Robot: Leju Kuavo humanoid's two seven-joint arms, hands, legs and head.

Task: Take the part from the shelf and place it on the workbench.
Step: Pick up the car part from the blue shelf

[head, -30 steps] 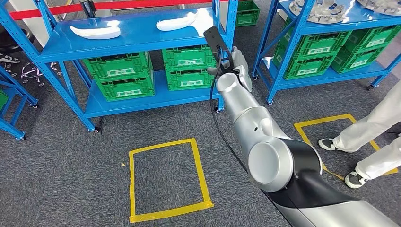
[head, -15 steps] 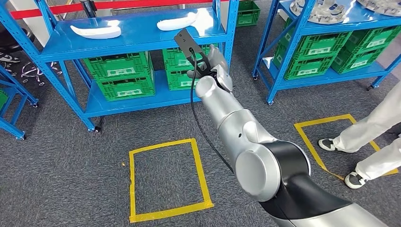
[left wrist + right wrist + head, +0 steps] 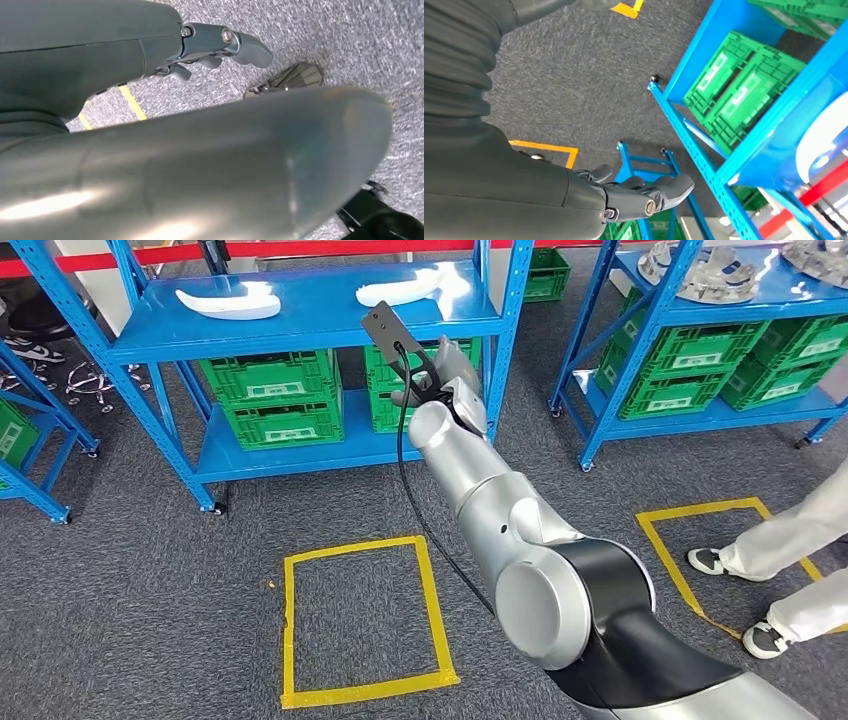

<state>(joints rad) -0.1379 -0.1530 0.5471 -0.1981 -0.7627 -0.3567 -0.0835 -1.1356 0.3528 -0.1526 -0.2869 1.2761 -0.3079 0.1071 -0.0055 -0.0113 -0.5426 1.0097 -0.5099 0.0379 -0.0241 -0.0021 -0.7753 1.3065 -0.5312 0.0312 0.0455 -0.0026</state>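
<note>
Two white curved parts lie on the top board of the blue shelf (image 3: 320, 325), one at the left (image 3: 228, 303) and one at the right (image 3: 408, 287). My right arm reaches up toward the shelf. My right hand (image 3: 452, 375) hangs in front of the shelf's right half, below the right part and apart from it. In the right wrist view that hand (image 3: 639, 196) has its fingers loosely apart and holds nothing, with a white part (image 3: 824, 142) far ahead on the blue board. My left hand (image 3: 220, 45) hangs over the grey carpet and holds nothing.
Green crates (image 3: 275, 400) fill the lower shelf levels. A second blue shelf (image 3: 600, 370) at the right carries metal parts (image 3: 700, 265) and more crates. Yellow tape squares (image 3: 290, 620) (image 3: 700, 508) mark the carpet. A person's legs (image 3: 790, 540) stand at the right edge.
My right arm has swung left, from the shelf's right post to in front of its right half. The whole picture has then shifted slightly right, so the camera has turned.
</note>
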